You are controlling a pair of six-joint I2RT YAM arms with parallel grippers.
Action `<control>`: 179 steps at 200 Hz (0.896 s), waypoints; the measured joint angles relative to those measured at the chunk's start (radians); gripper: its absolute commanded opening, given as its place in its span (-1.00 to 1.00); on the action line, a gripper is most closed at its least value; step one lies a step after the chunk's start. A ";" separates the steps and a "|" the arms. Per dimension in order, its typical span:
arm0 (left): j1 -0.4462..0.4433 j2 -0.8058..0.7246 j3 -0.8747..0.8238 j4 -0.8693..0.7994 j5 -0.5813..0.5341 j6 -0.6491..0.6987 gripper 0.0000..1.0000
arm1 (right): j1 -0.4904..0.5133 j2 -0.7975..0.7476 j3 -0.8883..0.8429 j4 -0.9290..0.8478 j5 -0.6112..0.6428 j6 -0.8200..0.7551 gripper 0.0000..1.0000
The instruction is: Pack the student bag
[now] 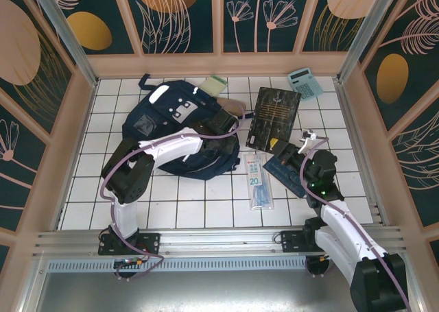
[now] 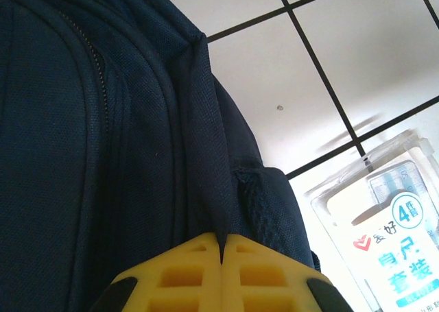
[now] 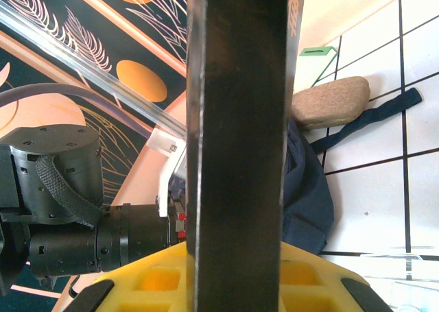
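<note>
Top view: student bag lies left of centre on the white tiled surface. Left fingers are at its right edge. Right fingers hold the dark book by its lower edge. A ruler pack marked "20" lies between the arms. Calculator sits back right.

Left wrist: yellow fingers are pinched tight on a fold of navy bag fabric. The pack label shows a circled "4" and Chinese characters.

Right wrist: fingers are clamped on the book's edge. Its cover writing is unreadable. A beige pouch lies beside the bag.
</note>
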 measured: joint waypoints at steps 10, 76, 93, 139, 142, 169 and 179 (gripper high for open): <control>0.000 -0.006 0.000 -0.005 -0.010 0.000 -1.00 | 0.000 0.000 -0.001 0.000 0.000 0.001 -1.00; 0.006 -0.133 0.064 -0.088 -0.040 0.000 -1.00 | 0.063 0.026 -0.005 0.020 0.005 0.042 -1.00; 0.017 -0.152 0.079 -0.094 -0.030 0.001 -1.00 | 0.090 0.046 -0.005 0.037 0.015 0.045 -1.00; 0.024 -0.145 0.056 -0.091 0.006 0.001 -1.00 | 0.126 0.064 -0.005 0.042 0.042 0.045 -1.00; 0.024 -0.143 0.050 -0.087 0.009 0.001 -0.99 | 0.126 0.064 -0.005 0.042 0.045 0.045 -1.00; 0.023 -0.111 0.000 -0.041 0.037 0.001 -0.83 | 0.127 0.064 -0.005 0.041 0.056 0.045 -1.00; 0.023 -0.095 -0.015 -0.029 0.047 0.000 -0.72 | 0.127 0.064 -0.005 0.041 0.059 0.044 -1.00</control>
